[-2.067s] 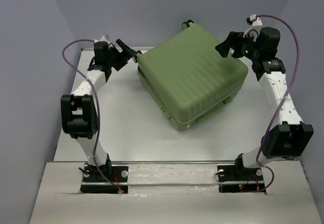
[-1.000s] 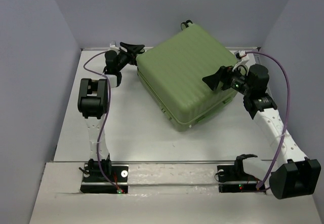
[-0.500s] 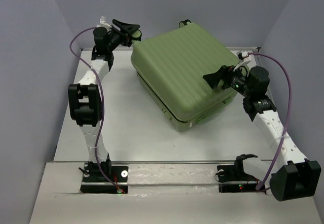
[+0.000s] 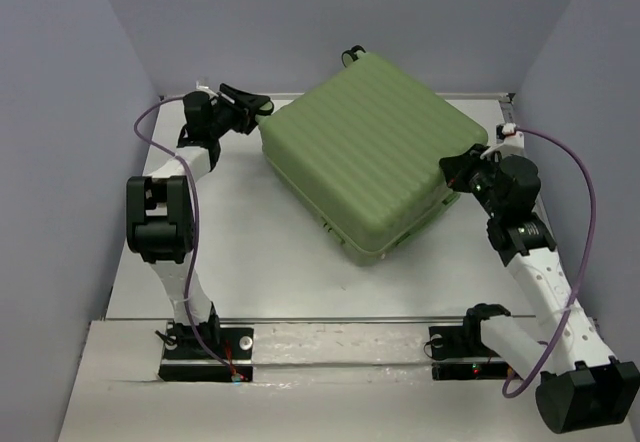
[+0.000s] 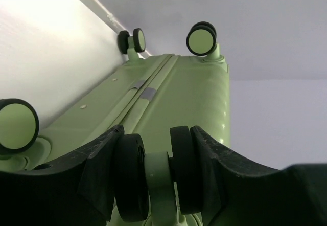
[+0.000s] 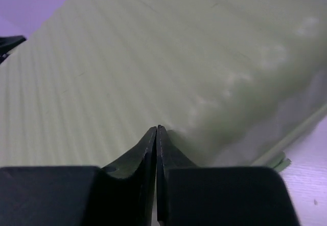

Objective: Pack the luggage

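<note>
Closed luggage (image 4: 365,157): left gripper (image 5: 156,134) clasps one caster wheel (image 5: 130,177) between its fingers; right gripper (image 6: 156,134) pinched shut, empty, beside shell.

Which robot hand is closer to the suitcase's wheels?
Left. The left gripper has its jaws on either side of a wheel at the far corner of the suitcase. The right gripper, jaws shut, is at the opposite right edge, away from any wheel.

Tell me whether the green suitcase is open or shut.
Shut. On the luggage, both shells meet along the seam; no lining shows in any view.
</note>
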Controlling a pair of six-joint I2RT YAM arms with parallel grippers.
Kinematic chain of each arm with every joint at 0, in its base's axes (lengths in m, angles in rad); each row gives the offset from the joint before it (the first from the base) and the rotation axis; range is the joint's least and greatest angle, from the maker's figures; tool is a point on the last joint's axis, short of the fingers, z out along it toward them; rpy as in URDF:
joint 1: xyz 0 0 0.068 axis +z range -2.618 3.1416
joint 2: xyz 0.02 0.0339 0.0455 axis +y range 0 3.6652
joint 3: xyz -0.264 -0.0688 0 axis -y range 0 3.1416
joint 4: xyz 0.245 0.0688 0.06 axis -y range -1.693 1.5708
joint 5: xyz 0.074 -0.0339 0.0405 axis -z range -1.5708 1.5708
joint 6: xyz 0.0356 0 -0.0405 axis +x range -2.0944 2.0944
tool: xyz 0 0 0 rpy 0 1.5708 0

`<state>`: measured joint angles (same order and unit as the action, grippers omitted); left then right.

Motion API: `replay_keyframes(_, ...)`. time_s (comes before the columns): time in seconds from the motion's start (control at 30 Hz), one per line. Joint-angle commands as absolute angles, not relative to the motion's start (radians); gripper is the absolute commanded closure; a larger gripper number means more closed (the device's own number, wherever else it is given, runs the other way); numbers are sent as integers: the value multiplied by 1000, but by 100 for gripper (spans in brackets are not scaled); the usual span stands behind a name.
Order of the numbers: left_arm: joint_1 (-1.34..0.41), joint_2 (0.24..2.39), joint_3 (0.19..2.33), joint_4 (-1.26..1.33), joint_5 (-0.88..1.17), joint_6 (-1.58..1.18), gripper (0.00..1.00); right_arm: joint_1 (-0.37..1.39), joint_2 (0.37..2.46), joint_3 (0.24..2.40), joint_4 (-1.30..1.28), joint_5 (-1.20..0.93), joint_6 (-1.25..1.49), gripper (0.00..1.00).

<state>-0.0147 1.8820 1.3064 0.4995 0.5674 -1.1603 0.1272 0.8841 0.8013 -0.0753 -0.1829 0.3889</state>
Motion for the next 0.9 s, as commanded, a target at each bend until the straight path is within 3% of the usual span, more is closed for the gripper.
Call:
replay_keyframes(0.0,-15,1793,1272,684,606,-1123,94,137,806,756,-173,191,439,93)
replay_keyframes(0.27,49,1720,1125,684,583,-1088,94,112,781,646,-175,180,497,93)
replay_keyframes(0.5,120,1631,999,675,561,-1058,94,112,1000,640,79,-90,460,93)
replay_keyframes(0.87,176,1393,885,549,515,-977,94,112,1475,1038,316,-575,483,92)
